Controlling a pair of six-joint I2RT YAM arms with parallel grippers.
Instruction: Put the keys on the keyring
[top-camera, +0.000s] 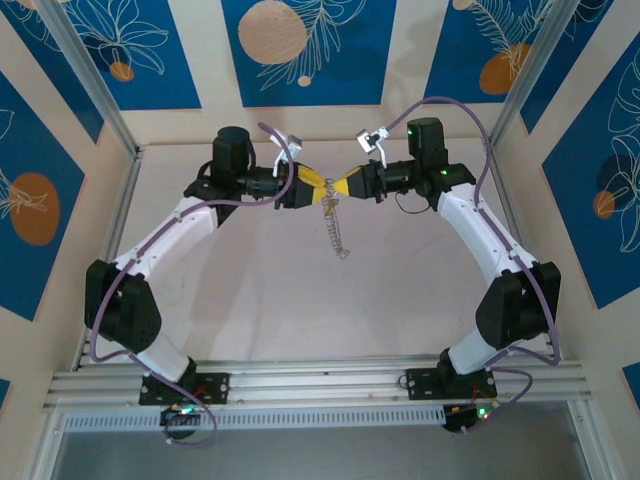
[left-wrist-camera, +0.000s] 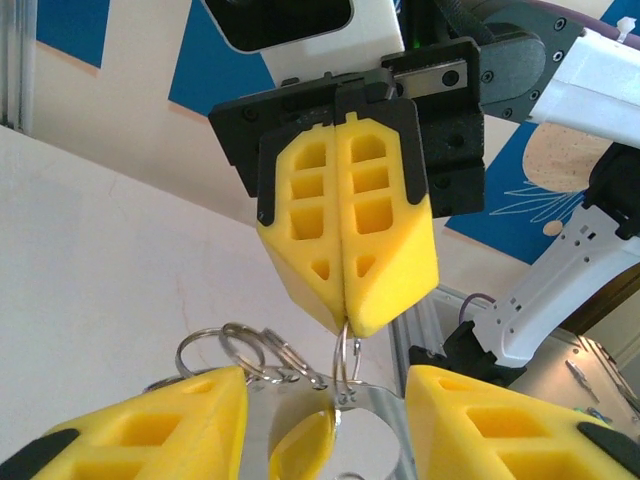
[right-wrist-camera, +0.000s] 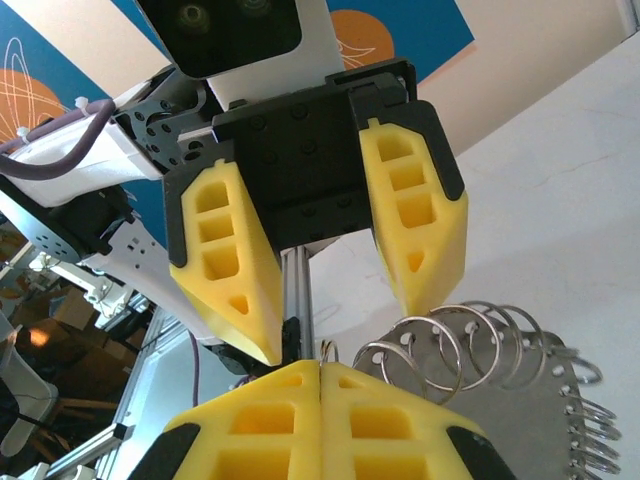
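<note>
We see the right gripper (top-camera: 346, 186) pressed fully closed, its yellow foam fingers flat against each other, pinching the top of a thin silver split ring (left-wrist-camera: 347, 352) that pokes out just below their tips. Facing it tip to tip, the left gripper (top-camera: 317, 187) holds its yellow fingers (left-wrist-camera: 150, 425) apart. A flat, shiny steel plate (left-wrist-camera: 375, 420) lies in the gap between them, and we cannot tell whether they clamp the plate or merely flank it. The key (left-wrist-camera: 305, 445) hangs just under the split ring, against the near edge of the plate and between the left fingers. We make out a rounded, glossy yellow-orange head with a darker hollow in its middle, about the size of a fingertip, while its shaft is hidden from us. A cluster of loose silver rings (left-wrist-camera: 240, 352) sits beside it, touching the inner edge of one left finger. From the right wrist, more silver rings (right-wrist-camera: 450, 335) stand in a row along the plate's edge, just under one left fingertip. From above, a silvery chain of links (top-camera: 338, 235) trails down from the meeting grippers over the pale table (top-camera: 260, 290)
</note>
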